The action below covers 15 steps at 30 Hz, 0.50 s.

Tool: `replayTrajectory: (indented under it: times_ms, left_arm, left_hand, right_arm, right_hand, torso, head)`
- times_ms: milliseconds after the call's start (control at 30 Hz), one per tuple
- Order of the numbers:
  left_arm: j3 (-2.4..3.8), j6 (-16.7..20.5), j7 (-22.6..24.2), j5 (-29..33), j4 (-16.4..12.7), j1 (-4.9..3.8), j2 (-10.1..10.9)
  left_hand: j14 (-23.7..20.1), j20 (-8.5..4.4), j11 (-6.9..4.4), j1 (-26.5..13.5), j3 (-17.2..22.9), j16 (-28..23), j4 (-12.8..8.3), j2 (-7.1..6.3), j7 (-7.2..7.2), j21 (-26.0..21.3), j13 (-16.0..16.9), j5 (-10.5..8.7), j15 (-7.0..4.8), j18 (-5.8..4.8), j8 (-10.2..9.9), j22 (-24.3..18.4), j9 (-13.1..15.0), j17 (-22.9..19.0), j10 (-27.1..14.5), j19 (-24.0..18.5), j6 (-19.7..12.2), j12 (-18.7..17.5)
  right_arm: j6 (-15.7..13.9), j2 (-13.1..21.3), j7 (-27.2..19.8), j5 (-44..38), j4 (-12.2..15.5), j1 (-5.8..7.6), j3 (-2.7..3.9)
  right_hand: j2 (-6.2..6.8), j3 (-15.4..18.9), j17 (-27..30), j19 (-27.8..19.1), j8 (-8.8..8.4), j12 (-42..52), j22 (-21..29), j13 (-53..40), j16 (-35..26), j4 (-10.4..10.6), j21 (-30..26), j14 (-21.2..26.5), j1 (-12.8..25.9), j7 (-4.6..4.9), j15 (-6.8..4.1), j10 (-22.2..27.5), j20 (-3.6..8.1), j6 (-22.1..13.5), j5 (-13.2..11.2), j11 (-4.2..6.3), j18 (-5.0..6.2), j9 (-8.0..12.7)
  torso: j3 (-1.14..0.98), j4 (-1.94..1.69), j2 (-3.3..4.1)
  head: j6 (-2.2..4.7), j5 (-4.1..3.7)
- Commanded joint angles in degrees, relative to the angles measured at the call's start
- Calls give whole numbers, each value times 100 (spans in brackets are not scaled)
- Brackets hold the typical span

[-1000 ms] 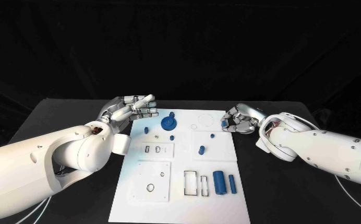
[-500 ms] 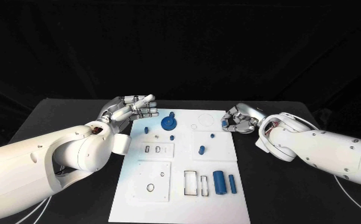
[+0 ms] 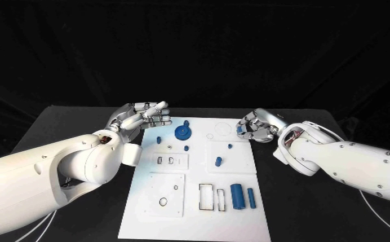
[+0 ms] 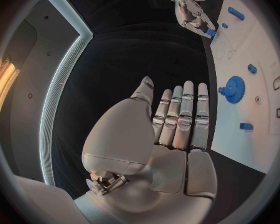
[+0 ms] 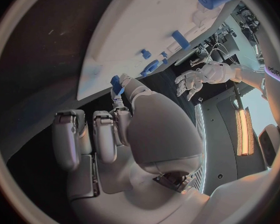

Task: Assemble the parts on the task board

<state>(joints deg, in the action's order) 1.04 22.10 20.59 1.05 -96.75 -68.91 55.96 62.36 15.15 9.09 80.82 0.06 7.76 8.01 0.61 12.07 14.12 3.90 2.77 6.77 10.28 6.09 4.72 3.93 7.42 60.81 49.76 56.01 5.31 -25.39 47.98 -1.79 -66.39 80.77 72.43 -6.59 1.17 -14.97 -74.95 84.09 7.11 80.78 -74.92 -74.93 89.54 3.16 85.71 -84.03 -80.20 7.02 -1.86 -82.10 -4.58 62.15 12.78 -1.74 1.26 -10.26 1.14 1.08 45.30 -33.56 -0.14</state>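
The board (image 3: 203, 197) lies on the surface, carrying one gear (image 3: 183, 133), two cylinders (image 3: 236, 196) and four small pegs (image 3: 218, 162). The left hand (image 3: 145, 115) is empty, fingers extended. The right hand (image 3: 255, 127) pinches one blue part (image 5: 117, 84) beside the board's far right edge.

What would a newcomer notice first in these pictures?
First the white task board in the middle of the black table, with small blue parts on it, the blue gear near its far end the most striking. Then the two silver hands at its far corners: the left hand is open and empty, while the right hand pinches a small blue part.
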Motion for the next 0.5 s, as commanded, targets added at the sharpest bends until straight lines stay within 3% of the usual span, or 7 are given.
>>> replayTrajectory:
  times_ms: [33,200,267,500]
  left_arm:
    - [3,-98,25,15,1,-5,-20]
    - [3,-98,18,23,12,-4,-49]
    - [3,-100,14,29,23,-4,-75]
    - [0,-90,-3,38,87,-5,-181]
  left_hand:
    - [-2,39,44,21,-9,-38,-36,17,37,-33,0,18,49,29,-21,-5,-5,7,1,-11,-1,-25]
    - [-2,39,44,21,-9,-38,-36,17,37,-33,0,18,49,29,-21,-5,-5,7,1,-11,-1,-25]
    - [-2,39,44,21,-9,-38,-36,17,37,-33,0,18,49,29,-21,-5,-5,7,1,-11,-1,-25]
    - [-1,40,44,24,-9,-42,-39,22,36,-34,1,18,49,29,-24,-7,-5,9,4,-11,1,-28]
  right_arm:
    - [-111,1,425,-58,336,85,12]
    - [-84,-137,806,-357,772,165,15]
    - [-50,-287,967,-534,926,176,14]
    - [176,-844,1378,-1027,1034,149,-24]
  right_hand:
    - [-28,-43,-1462,287,113,14,-1134,-541,28,10,44,-587,87,-95,-30,-38,37,102,100,18,-5,-98]
    - [-10,-34,-1467,301,113,20,-1151,-549,30,31,60,-588,158,-94,-30,-48,40,90,114,17,-11,-101]
    - [-1,-29,-1469,315,115,26,-1169,-555,31,35,77,-589,179,-96,-30,-55,40,91,112,18,-16,-103]
    - [18,-18,-1461,310,118,25,-1163,-555,28,50,70,-586,229,-97,-32,-57,42,89,97,20,-14,-105]
  torso:
    - [8,-2,-3]
    - [22,-7,-34]
    - [33,-30,-44]
    - [54,-89,-78]
  head:
    - [7,-7]
    - [-22,16]
    - [-45,22]
    - [-107,84]
